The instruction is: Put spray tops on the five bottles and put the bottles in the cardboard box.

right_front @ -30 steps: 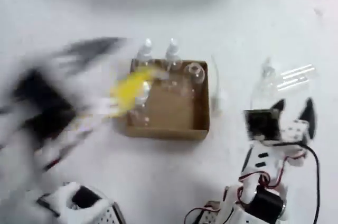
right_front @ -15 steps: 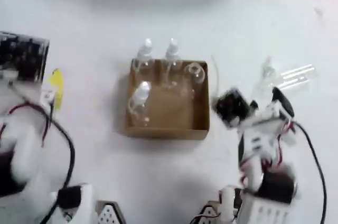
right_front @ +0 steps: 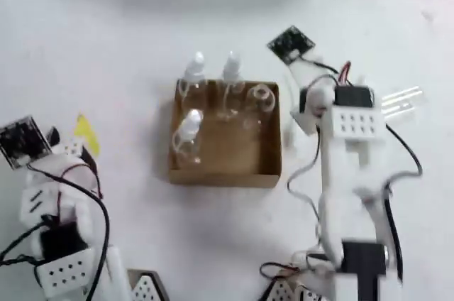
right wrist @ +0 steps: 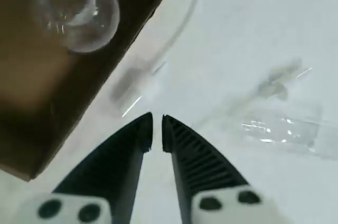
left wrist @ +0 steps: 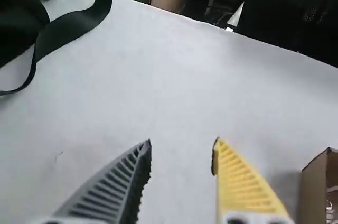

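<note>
The left arm, a blur over the near-left part of the box 1 second ago, has pulled back to the front left of the bench, well apart from the box. The left pincer stands wide open with nothing between its grey and yellow fingers, and it faces bare bench with a corner of the box beside it.

The right arm has swung out from the front right and now reaches along the box's right wall. The right pincer is closed to a narrow slit and grips nothing. It hovers above the bench just outside the box, near a loose top whose thin tube trails away from it.

3 capped bottles stand in the box, 2 at the far wall and 1 near the left wall. An open bottle stands in the far-right corner without a top. A 5th bottle lies on the bench well to the right.

The swap suggests the left arm's part is finished and the right arm takes the next step, probably fetching the loose top for the open bottle. Its pincer would have to open first. 2 bottles remain uncapped, 1 of them outside the box
</note>
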Available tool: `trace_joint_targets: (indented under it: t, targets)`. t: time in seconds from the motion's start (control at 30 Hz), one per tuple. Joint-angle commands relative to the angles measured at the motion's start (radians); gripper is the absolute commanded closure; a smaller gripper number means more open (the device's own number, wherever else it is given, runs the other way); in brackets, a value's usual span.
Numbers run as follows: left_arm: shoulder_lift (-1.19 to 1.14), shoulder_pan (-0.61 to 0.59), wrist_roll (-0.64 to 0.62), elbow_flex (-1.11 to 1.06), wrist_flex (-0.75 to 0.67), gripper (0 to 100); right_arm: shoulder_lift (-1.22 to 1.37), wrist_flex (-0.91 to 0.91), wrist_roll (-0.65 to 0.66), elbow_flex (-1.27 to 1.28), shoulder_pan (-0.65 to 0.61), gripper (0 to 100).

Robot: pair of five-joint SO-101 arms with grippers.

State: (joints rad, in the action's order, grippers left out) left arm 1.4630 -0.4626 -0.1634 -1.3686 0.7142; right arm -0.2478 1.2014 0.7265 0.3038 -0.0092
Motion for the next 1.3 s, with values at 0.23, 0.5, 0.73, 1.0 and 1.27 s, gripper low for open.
trace_joint_targets:
  t: [0.23, 0.5, 0.73, 1.0, 1.27]
  targets:
    - [0.14, 0.094, -0.028, -0.192, -0.155, 82, 0.395, -0.068, -0.098, -0.269, -0.012, 98.2]
    - [0.223, 0.12, -0.026, -0.241, -0.152, 82, 0.489, -0.203, -0.198, -0.276, -0.002, 98.1]
    - [0.291, 0.12, -0.026, -0.273, -0.149, 82, 0.498, -0.216, -0.358, -0.272, -0.002, 76.8]
    - [0.302, 0.12, -0.026, -0.275, -0.13, 82, 0.499, -0.315, -0.362, -0.213, -0.001, 73.0]
    - [0.303, 0.12, -0.026, -0.272, -0.121, 82, 0.518, -0.461, -0.365, -0.12, 0.022, 73.1]
